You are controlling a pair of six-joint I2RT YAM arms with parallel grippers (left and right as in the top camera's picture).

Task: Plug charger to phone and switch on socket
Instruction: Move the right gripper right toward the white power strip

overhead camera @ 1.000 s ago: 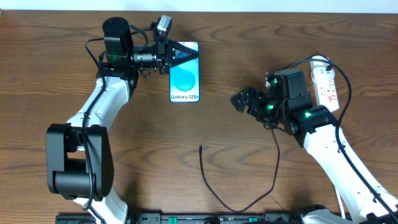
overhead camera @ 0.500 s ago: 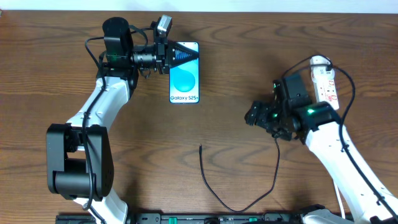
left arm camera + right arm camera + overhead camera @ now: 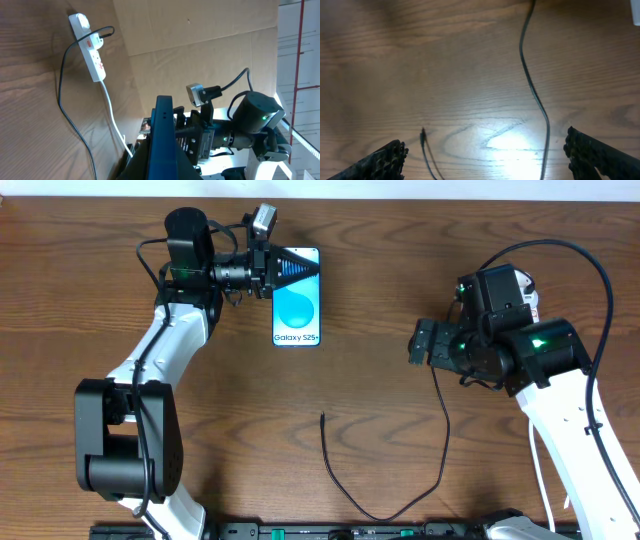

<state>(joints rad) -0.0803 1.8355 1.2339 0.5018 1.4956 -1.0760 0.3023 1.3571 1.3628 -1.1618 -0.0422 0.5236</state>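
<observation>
2 weak spots stand out from here, and both concern the charger [image 3: 445,442]. Its thin black cable comes down from the far right corner of the table [image 3: 250,430], loops close to the near edge and ends in a small tip [image 3: 423,134] lying loose near the table's middle. That is well apart from the phone [image 3: 297,315], which the left gripper holds face up above the table, left of centre. The right gripper [image 3: 418,343] hangs spread wide and empty over the cable's upper stretch, with the tip off to the side of its reach. Closing there would catch the cable far from its end, so the tip would dangle and swing and could hardly be aimed at the phone's port. Closing on the tip itself risks the jaws scraping the wood and nudging so thin a wire aside. Pulling the slack towards the phone could also tug the black plug [image 3: 105,33] out of the socket [image 3: 95,57], which sits by the far right corner and is mostly covered by the right arm from above. The left gripper [image 3: 308,269] is clenched with the phone in its grip, its point lying over the phone's far end; whether it holds firmly I cannot tell. If it does not, a push at the near end would probably slide the phone instead of seating the tip.
</observation>
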